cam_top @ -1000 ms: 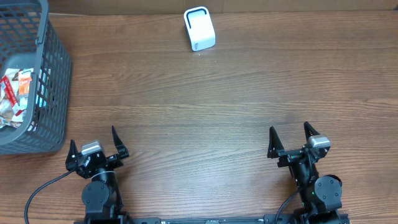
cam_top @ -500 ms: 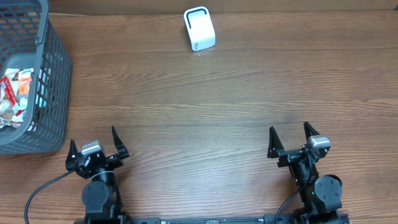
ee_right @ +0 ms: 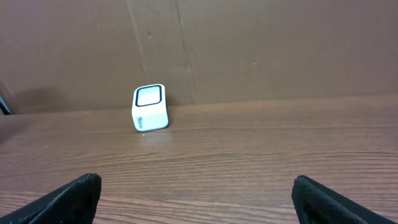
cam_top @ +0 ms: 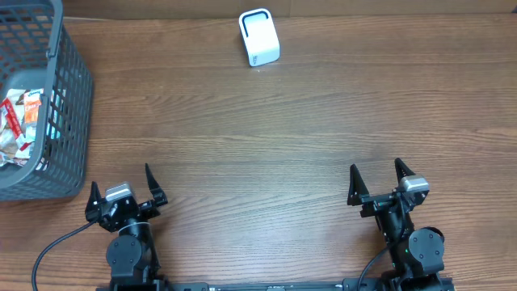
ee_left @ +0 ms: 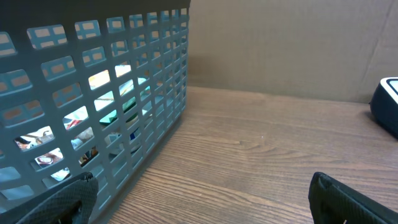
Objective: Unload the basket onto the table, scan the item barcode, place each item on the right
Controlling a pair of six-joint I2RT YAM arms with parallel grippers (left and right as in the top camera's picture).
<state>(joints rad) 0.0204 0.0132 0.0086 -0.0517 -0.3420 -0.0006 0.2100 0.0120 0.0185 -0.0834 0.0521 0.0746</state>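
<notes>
The left tool [cam_top: 121, 183] and right tool [cam_top: 376, 168] rest spread and empty at the near bench [cam_top: 266, 137] edge, apparently parked for a start, with the items [cam_top: 20, 129] in the basket [cam_top: 74, 97] and the scanner [cam_top: 259, 37] facing them.

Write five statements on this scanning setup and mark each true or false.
1. The left gripper and the right gripper are both open and empty. True.
2. The white scanner stands near the far edge of the table. True.
3. The grey basket sits on the robot's right. False: it is at the left.
4. The basket is empty. False: packets lie in it.
5. The right gripper touches the scanner. False: it is well apart from it, at the near edge.
</notes>
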